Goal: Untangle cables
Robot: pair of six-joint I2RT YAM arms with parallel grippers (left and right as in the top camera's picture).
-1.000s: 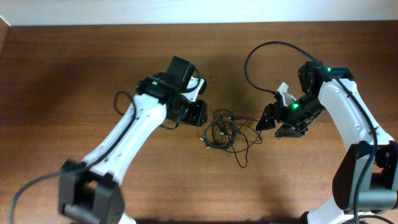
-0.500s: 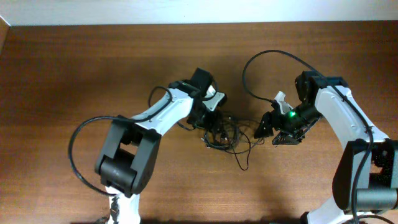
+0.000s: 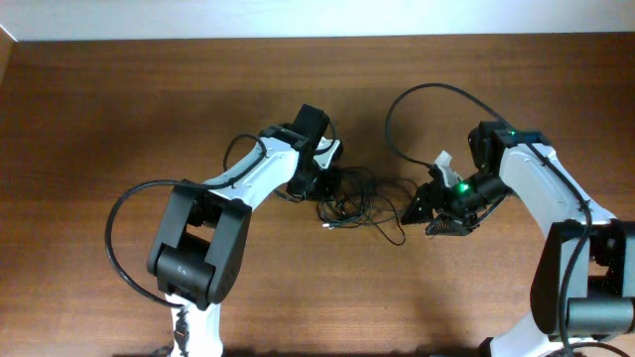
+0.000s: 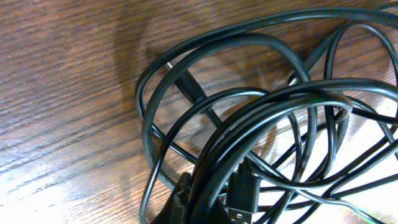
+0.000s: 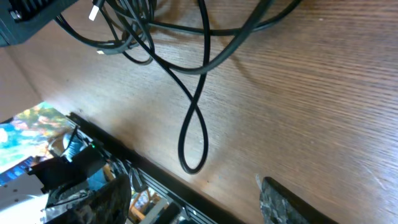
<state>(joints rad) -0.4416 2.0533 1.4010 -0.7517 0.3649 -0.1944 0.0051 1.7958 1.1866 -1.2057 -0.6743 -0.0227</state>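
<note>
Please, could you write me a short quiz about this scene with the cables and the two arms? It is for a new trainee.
1. True or false: the right gripper grips the cables.
2. Where on the table do the cables lie? A) at its left edge B) between the two grippers C) at its far edge
3. Fill in: the left gripper has its jaws ___.
Key: 1 false, it stands open beside them; 2 B; 3 shut.

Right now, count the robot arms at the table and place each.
2. The left arm reaches from lower left to the left edge of the cables; the right arm comes from the right, ending beside them. None seems hidden.
</note>
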